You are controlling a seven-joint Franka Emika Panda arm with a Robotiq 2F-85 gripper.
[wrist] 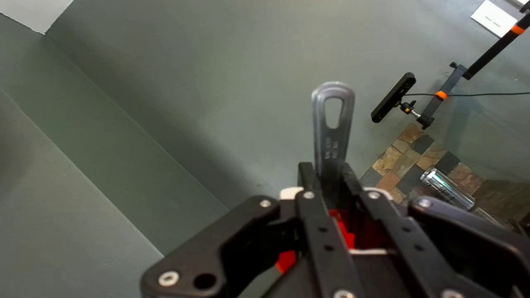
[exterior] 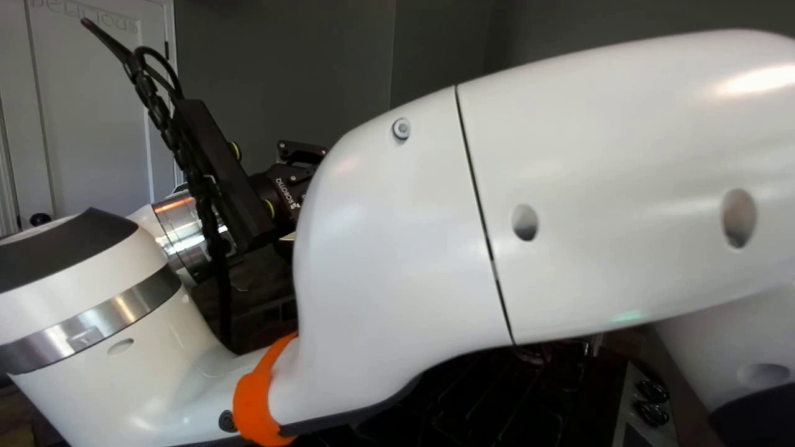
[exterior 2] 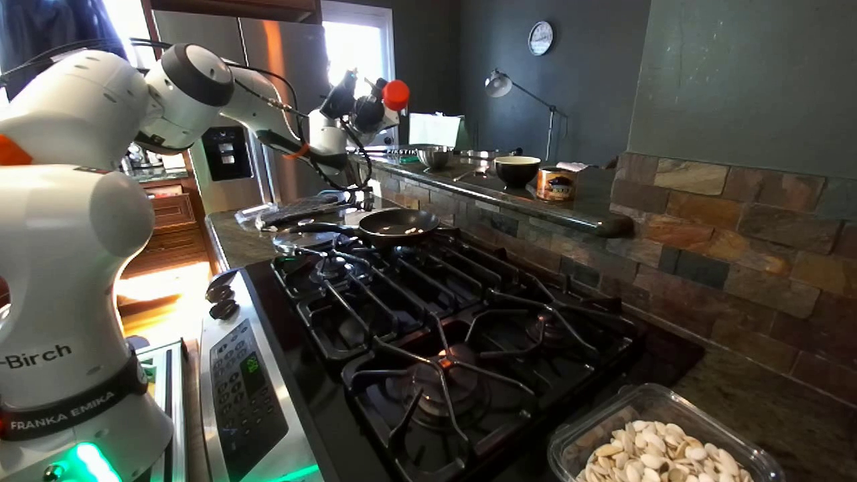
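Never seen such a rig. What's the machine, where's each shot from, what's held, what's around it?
The machine is a single white robot arm. Both exterior views are taken from outside it; the wrist view looks out from its wrist, past the black gripper. The jaws are closed on a grey handle with a slot; a red round end, seen in an exterior view, probably belongs with it. That view also shows a stove, a frying pan at its far end, a clear tub of pale seeds, and a dark bowl and can on a raised ledge.
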